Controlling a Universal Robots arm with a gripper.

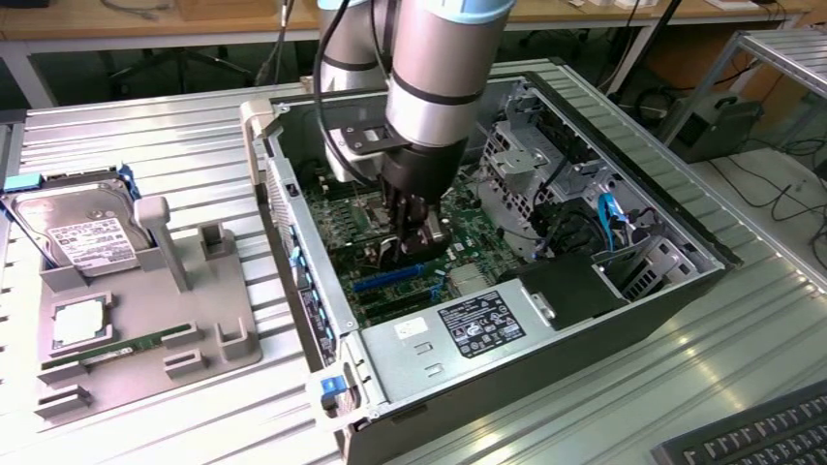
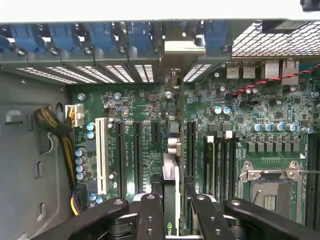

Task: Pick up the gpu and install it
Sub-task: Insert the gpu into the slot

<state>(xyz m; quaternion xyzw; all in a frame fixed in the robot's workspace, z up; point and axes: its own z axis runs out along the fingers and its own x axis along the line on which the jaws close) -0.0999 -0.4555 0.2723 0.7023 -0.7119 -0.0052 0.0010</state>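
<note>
A ribbed metal table (image 1: pixel 155 136) fills the room; a wooden bench (image 1: pixel 130 19) sits at 12 o'clock

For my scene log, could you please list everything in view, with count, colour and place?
computer case: one, dark grey, lying open on the metal table.
motherboard: one, green, on the case floor.
gpu: one, dark card seen edge-on with a silver bracket end, upright between the gripper's fingers, over the expansion slots.
power supply: one, silver with a black label, at the near end of the case.
hard drive: one, silver with a white label, on the grey fixture at the exterior view's left.
grey fixture: one, on the table beside the case.
memory stick: one, green, low in the fixture.
keyboard: one, black, lower corner at the exterior view's right.
gripper: one, black, inside the case, closed on the gpu.
</note>
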